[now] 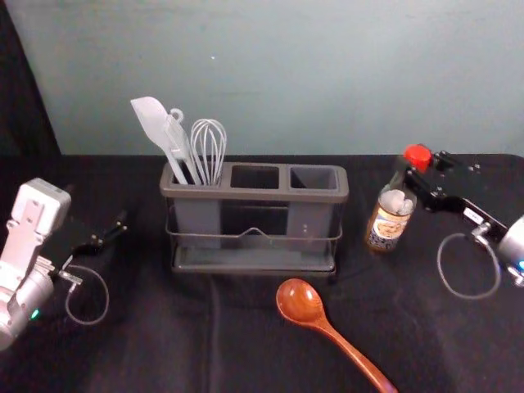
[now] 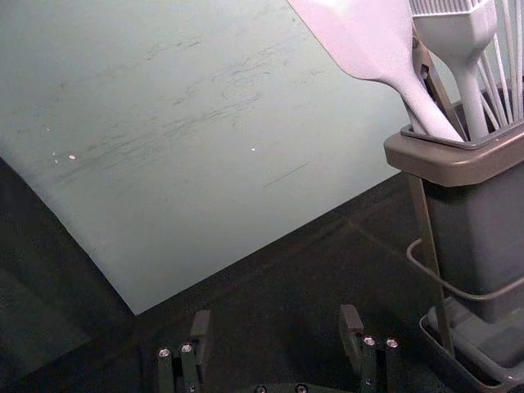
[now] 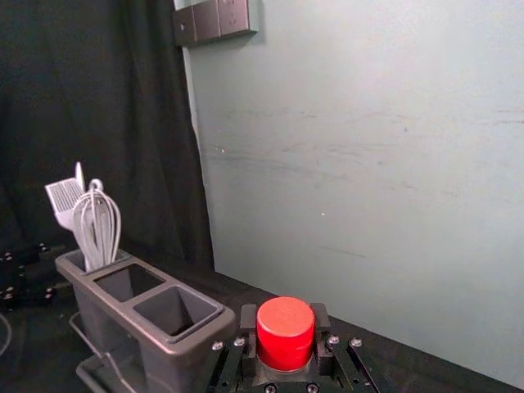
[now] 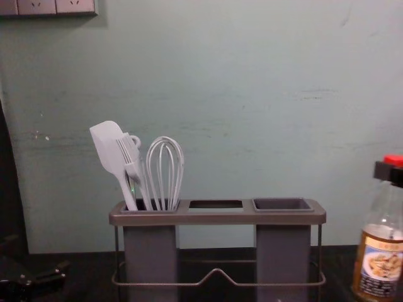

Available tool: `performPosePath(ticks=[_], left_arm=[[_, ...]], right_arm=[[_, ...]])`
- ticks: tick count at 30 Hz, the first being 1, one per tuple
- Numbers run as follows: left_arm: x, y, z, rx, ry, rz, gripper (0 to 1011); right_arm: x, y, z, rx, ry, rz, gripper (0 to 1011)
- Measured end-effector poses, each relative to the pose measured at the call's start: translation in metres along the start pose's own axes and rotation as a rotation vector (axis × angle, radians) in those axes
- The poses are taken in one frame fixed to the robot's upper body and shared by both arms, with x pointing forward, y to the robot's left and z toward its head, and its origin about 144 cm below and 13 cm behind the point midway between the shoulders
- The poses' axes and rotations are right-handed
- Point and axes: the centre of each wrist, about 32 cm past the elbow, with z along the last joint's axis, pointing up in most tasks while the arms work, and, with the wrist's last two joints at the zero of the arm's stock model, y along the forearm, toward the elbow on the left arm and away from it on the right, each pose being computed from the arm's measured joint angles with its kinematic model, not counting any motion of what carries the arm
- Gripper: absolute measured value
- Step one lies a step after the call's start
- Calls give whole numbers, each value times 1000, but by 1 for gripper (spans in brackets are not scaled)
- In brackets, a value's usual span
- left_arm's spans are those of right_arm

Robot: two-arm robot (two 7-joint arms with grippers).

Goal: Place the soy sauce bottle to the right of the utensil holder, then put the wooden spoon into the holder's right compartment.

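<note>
Dark-covered worktop (image 1: 164, 336): wooden spoon (image 1: 300, 301) nearest, long axis diagonal, bowl pointing away and leftward. Left gripper (image 1: 98, 210) left of utensil holder (image 1: 258, 194); its wrist view gives fingers wide apart. Right gripper (image 1: 426, 166) grips soy sauce bottle (image 1: 388, 219) below the red cap (image 3: 285, 332), right of holder. Chest view adds label detail, bottle top leaning slightly right. Pale wall (image 1: 286, 82) behind.

Head cam high, tilted down, holder (image 1: 255, 195) mid-frame; chest cam low, level, closer, holder lower center; wrist cams face wall (image 3: 368, 147).
</note>
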Motion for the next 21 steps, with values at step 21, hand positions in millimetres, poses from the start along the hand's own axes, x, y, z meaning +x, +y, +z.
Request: performPosePath(ticks=[21], left_arm=[[0,0,0,0,0,0,1012]], right_arm=[[8,44,-19,-31,-33,8,386]])
